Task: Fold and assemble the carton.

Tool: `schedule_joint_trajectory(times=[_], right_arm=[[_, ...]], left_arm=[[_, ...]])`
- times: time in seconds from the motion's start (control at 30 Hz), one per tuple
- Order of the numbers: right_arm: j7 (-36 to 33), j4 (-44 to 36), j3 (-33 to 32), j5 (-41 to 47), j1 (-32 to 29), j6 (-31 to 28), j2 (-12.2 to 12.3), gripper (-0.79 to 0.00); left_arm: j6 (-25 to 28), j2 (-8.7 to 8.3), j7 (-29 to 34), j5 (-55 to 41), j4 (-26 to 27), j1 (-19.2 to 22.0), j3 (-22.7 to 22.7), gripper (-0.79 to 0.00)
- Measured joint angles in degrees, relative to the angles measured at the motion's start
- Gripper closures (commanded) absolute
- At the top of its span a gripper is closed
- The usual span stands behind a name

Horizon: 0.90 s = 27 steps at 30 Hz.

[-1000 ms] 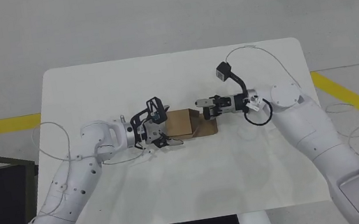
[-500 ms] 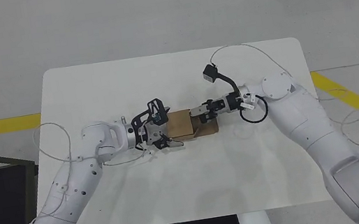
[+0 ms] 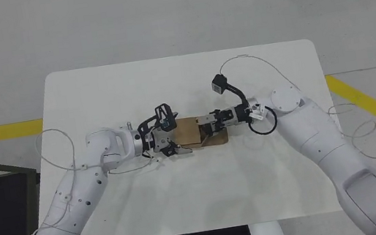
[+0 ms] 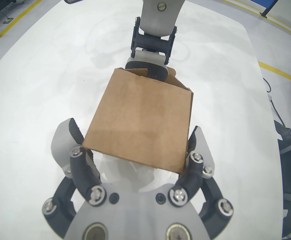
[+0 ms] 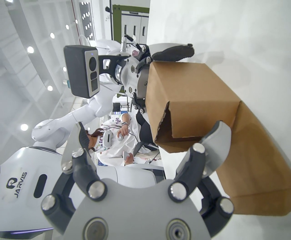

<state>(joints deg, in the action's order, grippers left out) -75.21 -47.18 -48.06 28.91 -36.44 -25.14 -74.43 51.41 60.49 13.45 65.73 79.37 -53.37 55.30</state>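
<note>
Brown cardboard, the carton (image 3: pixel 192 131) lies near the middle of the white surface (image 3: pixel 182 81), between the two arms. The left arm (image 3: pixel 104 149) stretches in low and nearly level from one side, and the left jaws stand open around the carton at the end nearest them. The right arm (image 3: pixel 290 100) is bent at the elbow and comes in from the opposite side. The right jaws are spread, with one finger (image 5: pixel 217 138) set against the open end where the loose flap (image 5: pixel 254 163) hinges and the other finger (image 5: pixel 78 141) free in the air.
</note>
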Motion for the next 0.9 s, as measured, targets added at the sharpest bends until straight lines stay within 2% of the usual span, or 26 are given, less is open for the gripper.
schedule_joint_trajectory(times=[0.5,0.9], right_arm=[[5.7,-2.8,-0.2,1.3,-2.9,1.5,-0.8,-0.785],[4.8,-2.1,0.4,2.4,-3.5,2.3,-1.7,-0.785]], left_arm=[[-0.8,-0.09,0.3,0.6,1.0,-0.9,0.4,-0.785],[-1.6,-0.39,0.9,0.0,1.8,-2.0,1.7,-0.785]])
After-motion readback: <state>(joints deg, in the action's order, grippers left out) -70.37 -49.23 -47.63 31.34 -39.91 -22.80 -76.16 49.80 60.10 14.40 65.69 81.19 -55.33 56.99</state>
